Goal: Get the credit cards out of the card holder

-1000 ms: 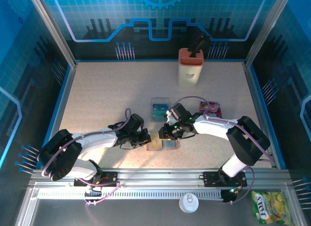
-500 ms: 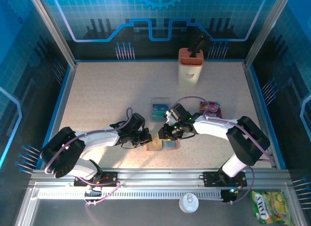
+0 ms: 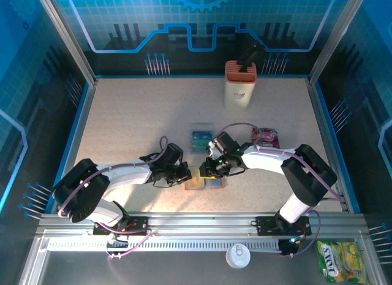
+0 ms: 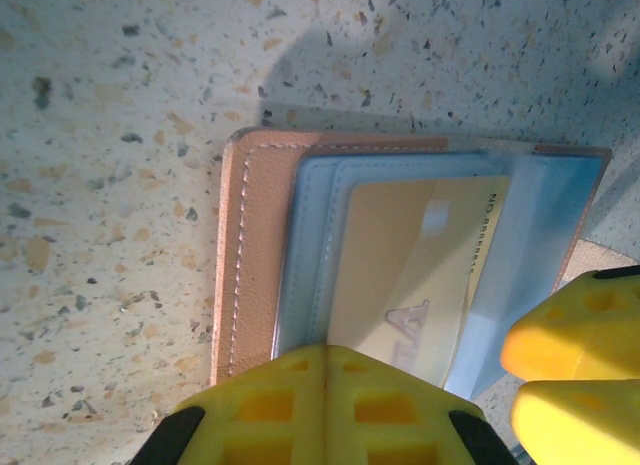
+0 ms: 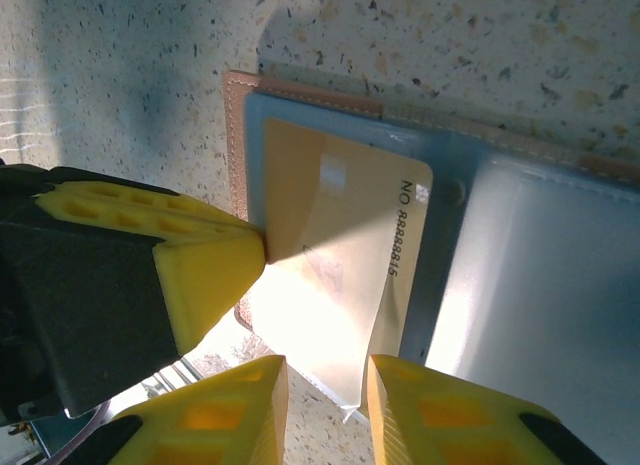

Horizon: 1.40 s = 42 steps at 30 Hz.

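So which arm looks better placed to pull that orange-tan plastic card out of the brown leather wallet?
Probably the right: the right gripper straddles the orange-tan card at its corner, ready to close. The left gripper, shut, rests against the brown leather wallet, seemingly steadying it.

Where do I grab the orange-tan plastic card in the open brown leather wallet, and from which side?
Pinch the exposed end of the orange-tan card, which sticks out past the grey-blue pocket. Come from that open side: its corner sits inside the open right gripper there, while the shut left gripper rests against the edge of the brown wallet.
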{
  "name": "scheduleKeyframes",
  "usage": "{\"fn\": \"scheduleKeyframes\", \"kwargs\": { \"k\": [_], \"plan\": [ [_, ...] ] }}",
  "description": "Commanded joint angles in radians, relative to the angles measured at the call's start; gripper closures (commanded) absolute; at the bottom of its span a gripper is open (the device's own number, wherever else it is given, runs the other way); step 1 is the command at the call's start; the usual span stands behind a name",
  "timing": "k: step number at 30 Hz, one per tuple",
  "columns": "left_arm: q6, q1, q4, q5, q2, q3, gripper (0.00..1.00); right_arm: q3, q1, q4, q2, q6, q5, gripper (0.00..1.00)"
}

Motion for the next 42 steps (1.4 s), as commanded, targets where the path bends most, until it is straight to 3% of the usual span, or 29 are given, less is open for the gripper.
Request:
{"fn": "scheduleKeyframes", "kwargs": {
  "k": [1, 24, 42],
  "plan": [
    [-0.007, -0.005, -0.023, -0.006, 0.016, 0.002, 0.99, 0.003, 0.016, 0.022, 0.024, 0.005, -0.024, 0.71],
    [-0.005, -0.003, -0.037, -0.013, 0.01, 0.002, 1.0, 0.019, 0.02, 0.055, 0.08, 0.008, -0.06, 0.74],
    [-0.004, -0.001, -0.049, -0.02, 0.002, 0.001, 0.99, 0.032, 0.021, -0.082, 0.049, -0.042, 0.045, 0.72]
  ]
}}
